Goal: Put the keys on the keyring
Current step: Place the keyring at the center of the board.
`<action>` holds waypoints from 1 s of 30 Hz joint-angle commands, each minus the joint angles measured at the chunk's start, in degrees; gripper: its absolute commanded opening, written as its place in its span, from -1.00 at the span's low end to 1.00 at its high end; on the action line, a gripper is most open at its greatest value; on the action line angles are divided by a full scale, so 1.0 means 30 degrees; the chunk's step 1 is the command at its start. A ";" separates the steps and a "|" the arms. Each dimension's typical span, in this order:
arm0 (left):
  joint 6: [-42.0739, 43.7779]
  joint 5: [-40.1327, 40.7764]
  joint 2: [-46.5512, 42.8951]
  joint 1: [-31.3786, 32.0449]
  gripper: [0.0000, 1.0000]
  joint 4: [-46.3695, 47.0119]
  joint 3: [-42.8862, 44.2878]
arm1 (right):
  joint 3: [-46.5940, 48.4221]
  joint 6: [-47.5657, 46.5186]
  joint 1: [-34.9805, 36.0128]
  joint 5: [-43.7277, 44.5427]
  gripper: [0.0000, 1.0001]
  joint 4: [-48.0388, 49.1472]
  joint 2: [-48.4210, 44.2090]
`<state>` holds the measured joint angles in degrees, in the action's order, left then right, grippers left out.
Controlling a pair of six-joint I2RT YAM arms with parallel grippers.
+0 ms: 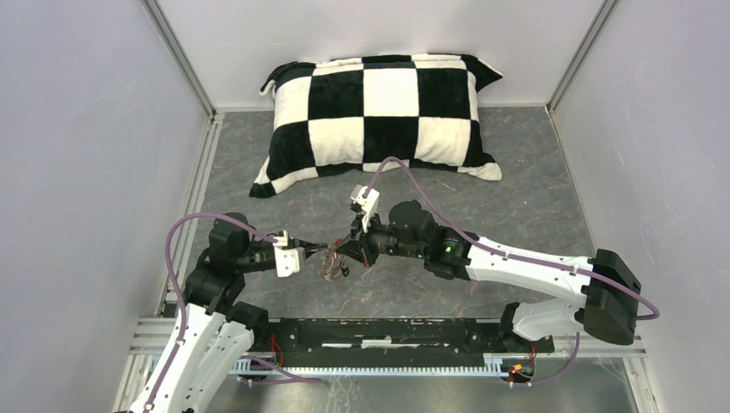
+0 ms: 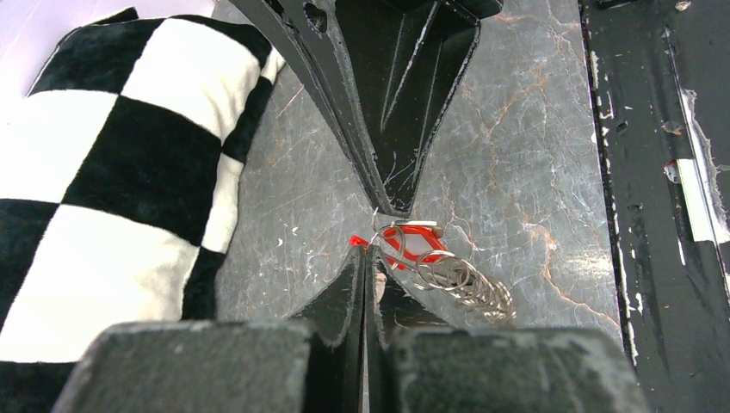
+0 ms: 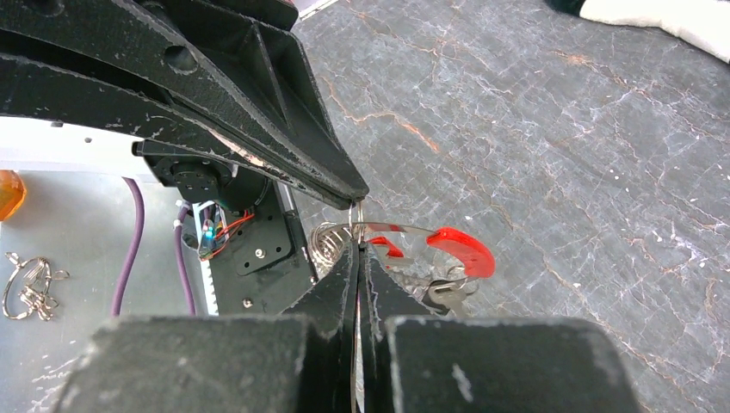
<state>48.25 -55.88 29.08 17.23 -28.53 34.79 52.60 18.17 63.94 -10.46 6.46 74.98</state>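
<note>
Pinching the keyring [image 3: 469, 251] from opposite sides, both sets of jaws are pressed together on its thin silver wire. The left gripper [image 2: 368, 258] comes in from the left and the right gripper [image 3: 357, 254] from the right, tips nose to nose and almost touching. The loop hangs off the two tips, held up above the table [image 1: 516, 198] rather than lying on it. Its short red section curves away on the far side of the pinch, and a tight silver coil bunches next to it. One small key [image 3: 448, 295] with a silvery blade dangles just under the red section, touching the loop. Cannot tell if it is actually threaded on, and its head colour is not readable. The second key is not made out anywhere. From the top camera the whole thing sits at front centre, a little ahead of the black base rail [image 1: 387, 331], with both arms folded inward toward each other. The checkered black-and-white pillow [image 1: 379, 116] lies at the back against the wall, well apart from the grippers. A small metal wire trinket [image 3: 30, 284] sits on the silver ledge off the near edge, beside an orange object [image 3: 7, 194] cut off by the frame.
</note>
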 commanded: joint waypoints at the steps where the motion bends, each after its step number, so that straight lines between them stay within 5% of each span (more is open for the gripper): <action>1: -0.0392 -0.0084 -0.0106 0.0056 -0.96 0.0973 0.0021 | 0.0807 -0.0074 -0.0068 0.0001 -0.99 0.0806 0.0127; 24: -0.1421 0.0881 -0.0293 0.0056 -0.96 0.1659 0.0058 | -0.0446 -0.0136 -0.0082 0.1531 -0.99 0.0119 -0.1180; 30: -0.3513 0.1536 0.0259 0.0056 -0.96 0.2090 0.0014 | -0.0597 -0.0359 -0.0113 0.2025 -0.99 -0.0748 -0.1866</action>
<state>44.25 -52.90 28.60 17.23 -25.54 34.70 50.94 17.87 63.94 -6.15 4.45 71.88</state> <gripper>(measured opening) 0.022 0.006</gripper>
